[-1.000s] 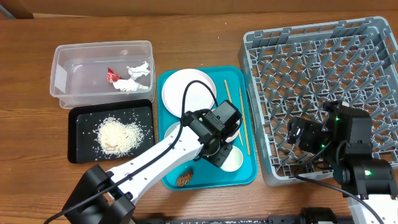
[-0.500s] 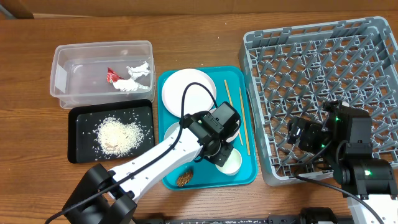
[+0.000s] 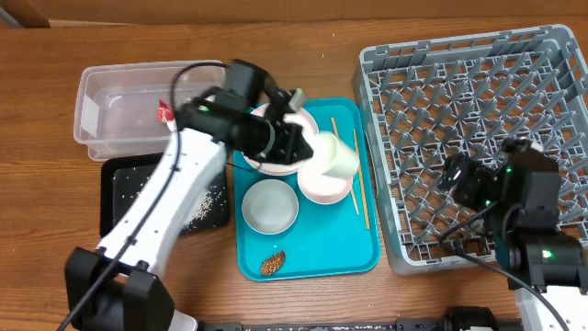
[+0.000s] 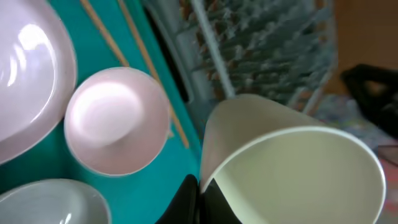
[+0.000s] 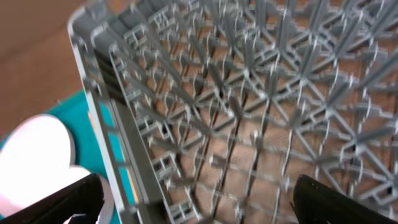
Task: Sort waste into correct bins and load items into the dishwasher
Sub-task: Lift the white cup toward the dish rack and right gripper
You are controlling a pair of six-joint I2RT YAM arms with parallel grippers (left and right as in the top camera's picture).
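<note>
My left gripper [image 3: 310, 152] is shut on the rim of the small white cup [image 3: 336, 156] and holds it tilted above the teal tray. In the left wrist view the cup [image 4: 292, 168] fills the lower right, its rim pinched between my fingertips [image 4: 186, 202]. Below lie a white bowl [image 4: 115, 121], the white plate [image 4: 25, 68], a second bowl [image 3: 270, 205] and two chopsticks [image 3: 350, 175]. A brown scrap [image 3: 272, 264] lies at the tray's front. My right gripper [image 3: 459, 182] is open and empty over the grey dish rack [image 3: 478, 101], whose lattice [image 5: 249, 93] fills the right wrist view.
The teal tray [image 3: 312, 257] sits mid-table. The clear tub [image 3: 110, 106] at back left holds the red wrapper [image 3: 165, 112]; my left arm hides the tissue. The black tray [image 3: 129, 198] holds rice grains. The rack's near wall [image 5: 118, 143] stands between tray and rack.
My left gripper has lifted the cup off the tray's front right and carried it up and back. The left arm has swung toward the back. The right gripper shifted slightly right.
</note>
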